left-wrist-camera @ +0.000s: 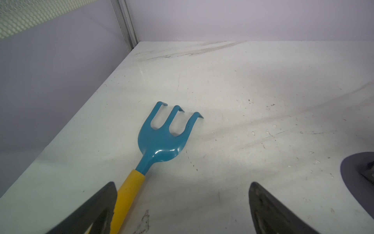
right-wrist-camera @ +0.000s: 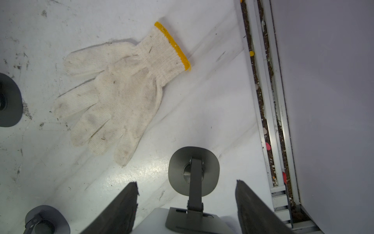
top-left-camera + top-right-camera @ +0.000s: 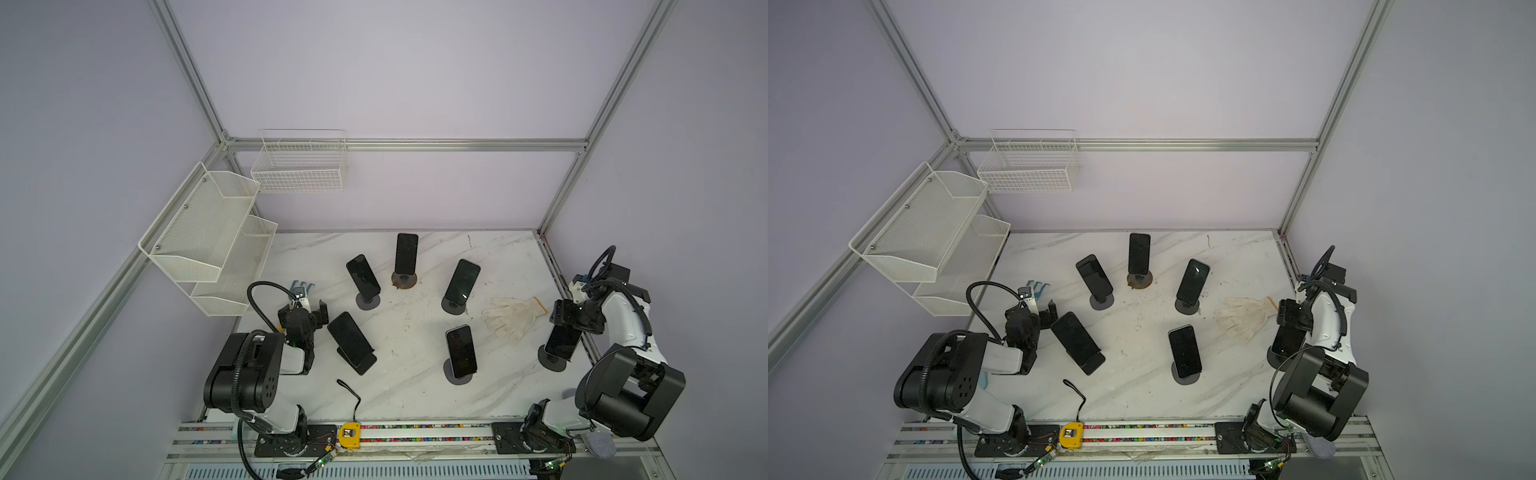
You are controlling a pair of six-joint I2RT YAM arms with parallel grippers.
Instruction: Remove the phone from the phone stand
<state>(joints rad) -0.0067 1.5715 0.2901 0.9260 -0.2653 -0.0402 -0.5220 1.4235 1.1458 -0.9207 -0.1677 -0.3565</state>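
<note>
Since the phone (image 3: 562, 343), propped on its stand (image 3: 551, 362) near the right edge of the table (image 3: 415, 332), looks stiff, slick and breakable (probably glass-faced), the right gripper (image 2: 186, 182) pinches its long side edges while the left gripper (image 1: 182, 183) sits spread and empty.

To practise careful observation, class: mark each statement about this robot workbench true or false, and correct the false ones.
1. The white glove lies flat on the table. True.
2. The left pincer holds the blue rake. False: it is open and empty, and the rake lies on the table beside one finger.
3. The right pincer straddles the top of the phone nearest the right arm. True.
4. The yellow tape measure sits in a wall basket. False: it rests on the front rail.
</note>
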